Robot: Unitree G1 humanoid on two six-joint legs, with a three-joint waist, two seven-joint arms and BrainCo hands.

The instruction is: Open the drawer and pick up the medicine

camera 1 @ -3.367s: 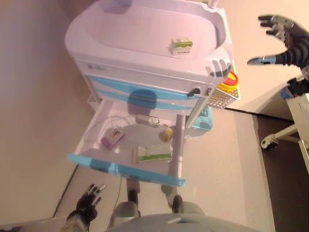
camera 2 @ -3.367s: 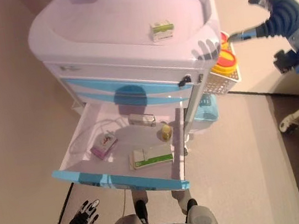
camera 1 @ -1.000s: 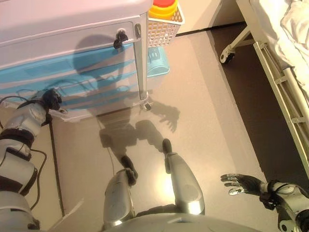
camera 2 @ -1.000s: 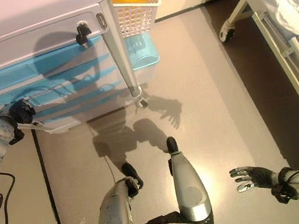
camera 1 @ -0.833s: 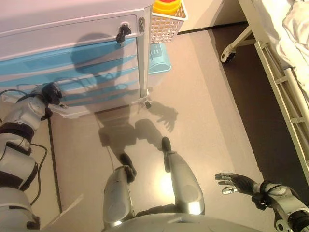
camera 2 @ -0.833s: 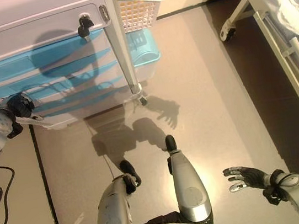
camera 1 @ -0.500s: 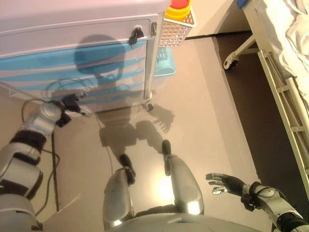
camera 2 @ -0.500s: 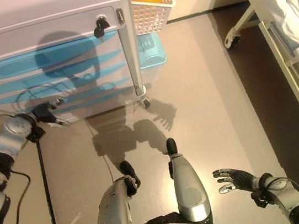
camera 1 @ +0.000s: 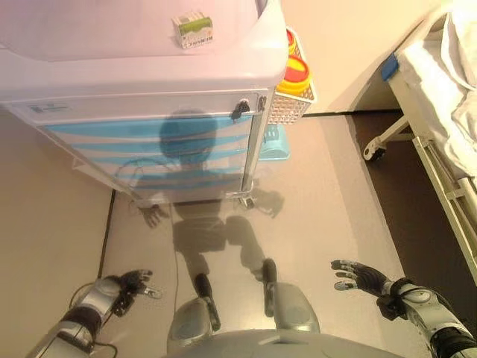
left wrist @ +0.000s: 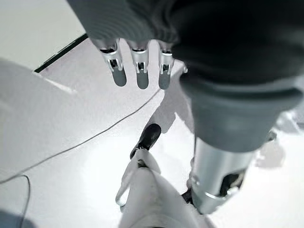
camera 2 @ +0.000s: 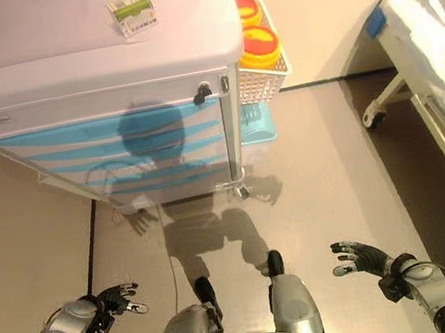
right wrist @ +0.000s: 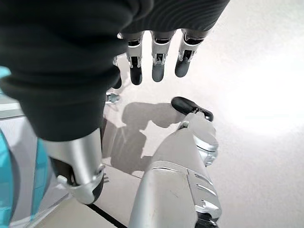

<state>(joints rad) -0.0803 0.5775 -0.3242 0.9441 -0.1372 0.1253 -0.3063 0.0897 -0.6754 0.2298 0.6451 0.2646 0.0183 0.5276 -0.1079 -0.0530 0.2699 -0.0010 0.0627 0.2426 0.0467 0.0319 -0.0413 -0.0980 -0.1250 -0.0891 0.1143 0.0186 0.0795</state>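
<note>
The white medical cart [camera 1: 149, 74] stands ahead with all its blue-fronted drawers [camera 1: 156, 149] shut. A small green and white medicine box [camera 1: 192, 30] lies on the cart's top. My left hand [camera 1: 130, 283] hangs low at the lower left, well below the cart and apart from it, fingers straight and empty; its fingers [left wrist: 137, 66] show straight in the left wrist view. My right hand [camera 1: 358, 274] is low at the lower right over the floor, fingers spread and empty; its fingers also show in the right wrist view [right wrist: 156, 61].
A white mesh basket [camera 1: 291, 108] with a yellow and red container hangs on the cart's right side, with a blue bin [camera 1: 270, 143] below it. A bed on wheels [camera 1: 436, 142] stands at the right. A cable [camera 1: 177, 261] lies on the floor.
The camera has tilted up. The drawer that stood open earlier is shut. My left hand has come away from the drawer fronts and dropped low. My right hand has come down low.
</note>
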